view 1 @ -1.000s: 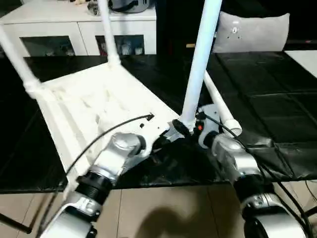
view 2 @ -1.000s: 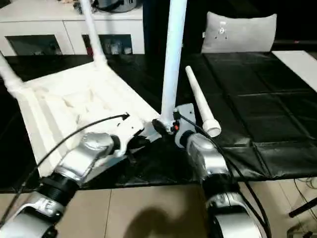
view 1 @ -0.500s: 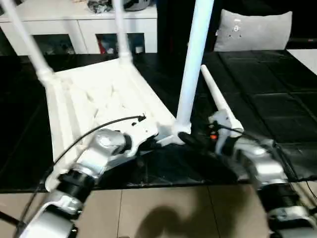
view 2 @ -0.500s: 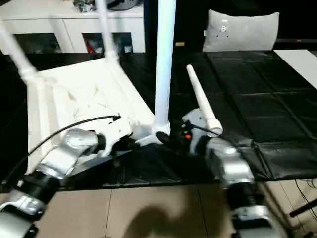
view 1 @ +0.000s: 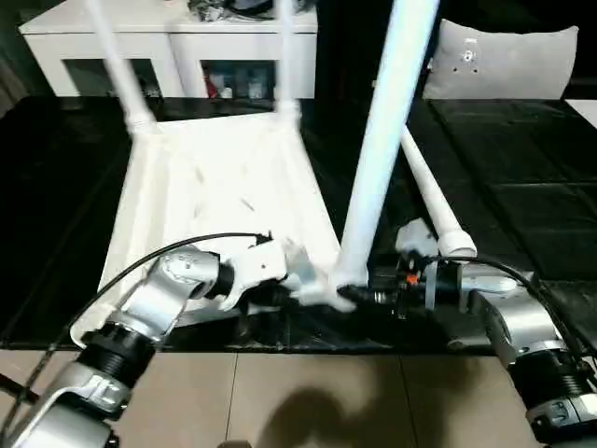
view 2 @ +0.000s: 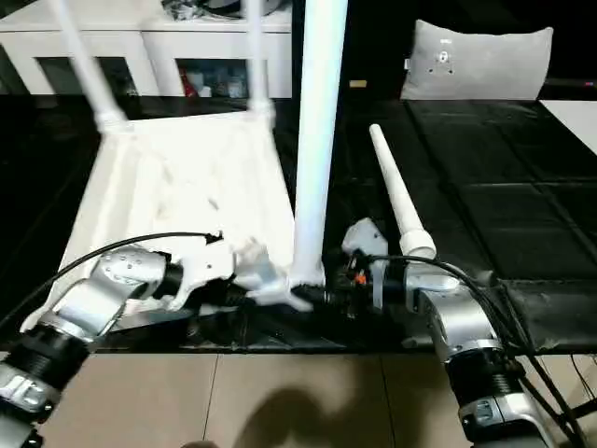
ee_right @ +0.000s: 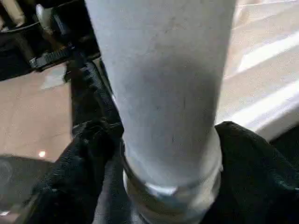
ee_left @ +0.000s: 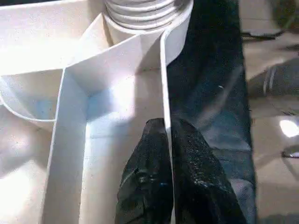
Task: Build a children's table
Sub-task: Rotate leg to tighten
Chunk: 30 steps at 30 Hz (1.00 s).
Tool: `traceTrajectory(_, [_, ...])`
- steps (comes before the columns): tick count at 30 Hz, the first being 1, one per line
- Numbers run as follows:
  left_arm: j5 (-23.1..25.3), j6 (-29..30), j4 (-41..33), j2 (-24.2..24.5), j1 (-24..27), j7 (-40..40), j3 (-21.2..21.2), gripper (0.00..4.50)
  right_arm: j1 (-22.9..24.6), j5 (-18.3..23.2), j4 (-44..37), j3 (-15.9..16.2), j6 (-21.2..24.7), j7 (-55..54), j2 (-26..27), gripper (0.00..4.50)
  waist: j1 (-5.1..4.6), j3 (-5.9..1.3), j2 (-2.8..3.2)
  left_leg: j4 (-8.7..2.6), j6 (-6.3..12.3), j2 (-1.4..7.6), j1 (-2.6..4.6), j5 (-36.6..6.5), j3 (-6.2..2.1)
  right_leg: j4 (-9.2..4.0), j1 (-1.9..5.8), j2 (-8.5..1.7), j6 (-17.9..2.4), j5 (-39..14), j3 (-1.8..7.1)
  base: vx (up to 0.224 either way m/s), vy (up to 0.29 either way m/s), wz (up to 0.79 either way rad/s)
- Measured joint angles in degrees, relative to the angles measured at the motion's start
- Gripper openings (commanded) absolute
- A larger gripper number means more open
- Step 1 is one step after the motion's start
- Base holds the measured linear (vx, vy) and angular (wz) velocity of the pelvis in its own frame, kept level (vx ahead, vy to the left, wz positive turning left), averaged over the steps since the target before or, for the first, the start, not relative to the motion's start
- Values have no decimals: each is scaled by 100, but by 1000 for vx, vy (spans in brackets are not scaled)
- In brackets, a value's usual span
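Observation:
The children's table top [view 1: 215,187] lies upside down on the black mat, ribs up. Two white legs [view 1: 117,65] [view 1: 284,56] stand in its far corners. A third leg [view 1: 378,149] stands upright in the near right corner socket. My right gripper [view 1: 359,297] reaches in from the right, and its black fingers [ee_right: 84,158] press both sides of that leg's base [ee_right: 170,154]. My left gripper [ee_left: 167,123] is shut on the thin rim wall of the table top beside that same socket [ee_left: 145,14]. Another leg [view 2: 396,191] lies loose on the mat to the right.
A white low cabinet [view 1: 187,56] with glass doors stands behind the mat. A grey cushion [view 1: 504,61] sits at the back right. The black mat [view 1: 522,187] stretches to the right of the loose leg, and tan floor [view 1: 308,392] begins at its near edge.
The view has shifted. My right arm has swung out to the right and now holds the upright leg's base from the side, fingers drawn in. My left gripper keeps its hold on the rim.

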Motion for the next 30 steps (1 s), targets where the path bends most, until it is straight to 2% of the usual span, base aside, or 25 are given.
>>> traceTrajectory(4, [0, -19, -16, 5, 14, -87, -9, 0, -2, 3, 0, 16, 58, 94, -24, 330, 21, 1, -3, 7, 0, 0, 1, 0, 3, 12, 0, -1, 0, 0, 1, 0, 0, 0])
traceTrajectory(6, [0, -19, -27, 8, 22, -89, -14, 0, -5, 15, 0, 16, 78, 128, -38, 296, 21, 1, -3, 10, -1, 0, 3, 1, 3, 17, 0, -1, 0, 0, 2, 0, 0, 0])
traceTrajectory(10, [-7, -18, -30, 10, 27, -121, -17, 0, -5, 34, 0, 16, 134, 161, -43, 274, 23, 1, -3, 11, -1, 1, 5, 1, 3, 21, 0, -1, -1, -1, 2, 0, 0, 0])
traceTrajectory(15, [-49, 45, -30, -2, 36, -132, 1, 0, 0, 104, -18, -15, 321, 169, -26, 268, 26, 0, -5, 12, -1, 0, 5, 1, 4, 24, 0, -1, -4, -2, 2, 0, 0, 0])
traceTrajectory(18, [-82, 333, -68, -78, 48, -78, 59, 0, 24, 108, -104, -50, 554, -55, 123, 267, 10, -2, -17, 12, -2, 2, 8, 2, 9, 40, 0, -1, -7, -5, 9, 0, 0, 0])
traceTrajectory(20, [-91, 610, -68, -146, 63, 110, 182, 0, 9, 62, -68, -133, 653, -466, 332, 267, -27, 1, -31, 8, -22, 3, 20, 5, 16, 55, 10, -1, -7, -5, 18, 0, 0, 0])
traceTrajectory(23, [-42, 1191, -9, -494, 59, 749, 449, 0, -179, -60, 240, -368, 825, -1500, 786, 267, -194, 22, -63, -4, -77, 4, 65, 8, 16, 68, 19, 0, -8, 13, 39, -35, -7, -4])
traceTrajectory(27, [-44, 1836, 106, -1185, -2, 1780, 791, 0, -556, -234, 637, -706, 1045, -2965, 1296, 266, -400, 32, -78, -3, -93, 4, 66, 19, 11, 62, 11, 1, 12, 25, 43, -13, -2, -2])
traceTrajectory(28, [-44, 1944, 130, -1315, -28, 2006, 838, 0, -646, -253, 736, -769, 1060, -3297, 1414, 266, -430, 30, -76, -5, -93, 4, 68, 19, 11, 62, 11, 1, 13, 28, 44, 0, 0, 0])
traceTrajectory(30, [-38, 2118, 253, -1597, -134, 2500, 930, 0, -780, -316, 918, -899, 990, -3924, 1630, 266, -430, 21, -59, -14, -94, 3, 67, 20, 12, 62, 9, 2, -8, 43, 44, 0, 0, 0])
